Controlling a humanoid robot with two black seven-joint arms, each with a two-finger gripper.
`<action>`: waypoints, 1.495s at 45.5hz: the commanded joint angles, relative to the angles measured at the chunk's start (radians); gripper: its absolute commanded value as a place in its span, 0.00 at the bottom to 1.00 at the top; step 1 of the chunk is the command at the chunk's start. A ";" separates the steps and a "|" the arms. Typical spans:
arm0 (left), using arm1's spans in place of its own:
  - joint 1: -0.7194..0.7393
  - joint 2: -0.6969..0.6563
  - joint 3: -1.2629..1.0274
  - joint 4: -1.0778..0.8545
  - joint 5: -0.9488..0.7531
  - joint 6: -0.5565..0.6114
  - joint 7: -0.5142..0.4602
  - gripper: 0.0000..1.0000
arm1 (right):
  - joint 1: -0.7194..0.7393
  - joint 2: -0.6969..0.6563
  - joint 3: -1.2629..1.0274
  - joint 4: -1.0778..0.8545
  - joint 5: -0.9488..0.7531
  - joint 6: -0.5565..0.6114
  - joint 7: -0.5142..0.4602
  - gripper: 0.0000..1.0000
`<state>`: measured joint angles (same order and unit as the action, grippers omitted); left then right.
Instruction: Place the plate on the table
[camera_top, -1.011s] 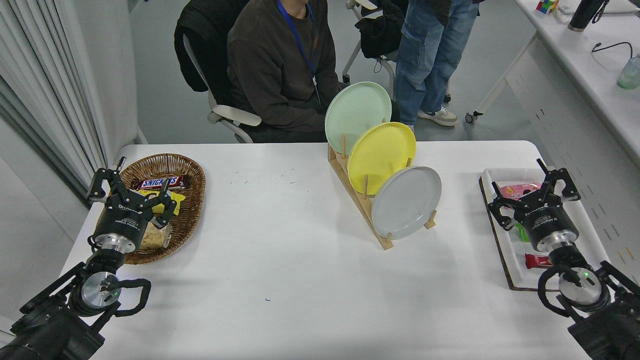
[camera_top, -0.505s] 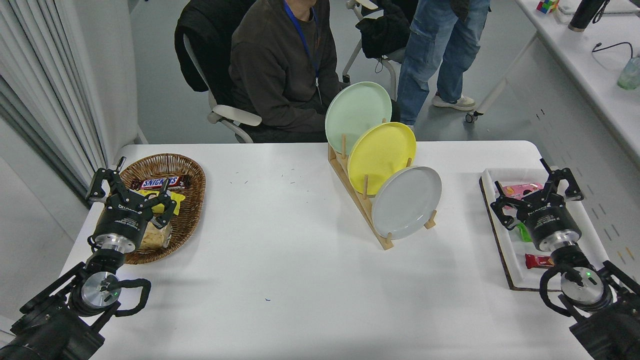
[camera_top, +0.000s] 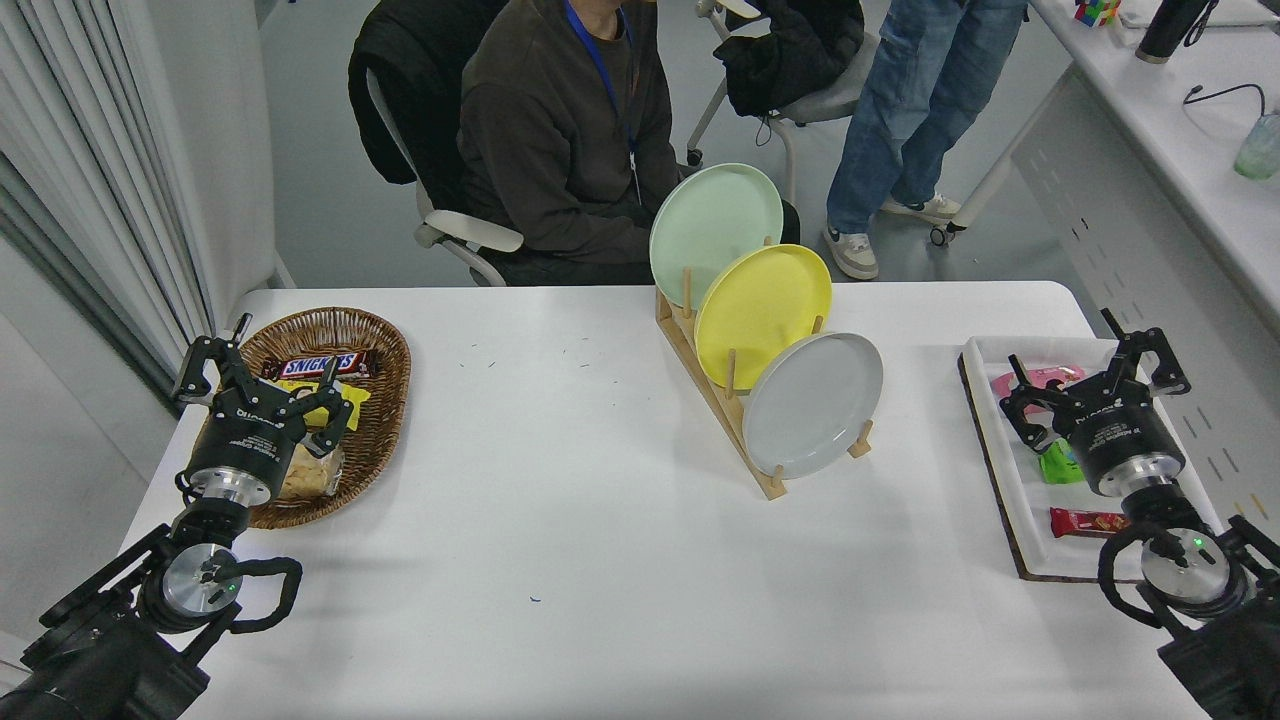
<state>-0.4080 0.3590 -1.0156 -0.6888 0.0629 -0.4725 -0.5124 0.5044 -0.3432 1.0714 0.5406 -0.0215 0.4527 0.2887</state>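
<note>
The light grey plate (camera_top: 812, 405) stands on edge in the front slot of a wooden rack (camera_top: 722, 410) on the white table (camera_top: 560, 520). Behind it in the rack stand a yellow plate (camera_top: 762, 315) and a mint green plate (camera_top: 715, 232). My right gripper (camera_top: 1092, 365) is open and empty, over the white tray at the right, well to the right of the grey plate. My left gripper (camera_top: 262, 367) is open and empty, parked at the lower left over a wicker basket.
A wicker basket (camera_top: 385, 400) with snack packs sits at the left. A white tray with a dark base (camera_top: 990, 450) holds snack packs at the right. One person sits at the far side and another stands beyond the table.
My right gripper has shifted a little to the right and further from the grey plate. The standing person has stepped to the right. The plates have not moved.
</note>
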 joint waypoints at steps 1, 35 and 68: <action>0.002 0.000 0.000 0.000 0.000 0.000 0.000 0.98 | 0.000 -0.010 -0.008 0.001 0.000 -0.002 0.000 0.99; 0.000 0.000 0.000 0.000 0.000 0.000 0.000 0.98 | 0.026 -0.103 -0.050 0.002 0.000 -0.002 -0.003 0.99; 0.000 0.000 0.000 0.000 0.000 0.000 0.000 0.98 | 0.023 -0.151 -0.146 -0.001 0.098 -0.011 -0.006 0.99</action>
<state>-0.4080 0.3590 -1.0156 -0.6888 0.0629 -0.4725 -0.5124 0.5310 -0.4568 0.9837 0.5403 0.0349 0.4474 0.2829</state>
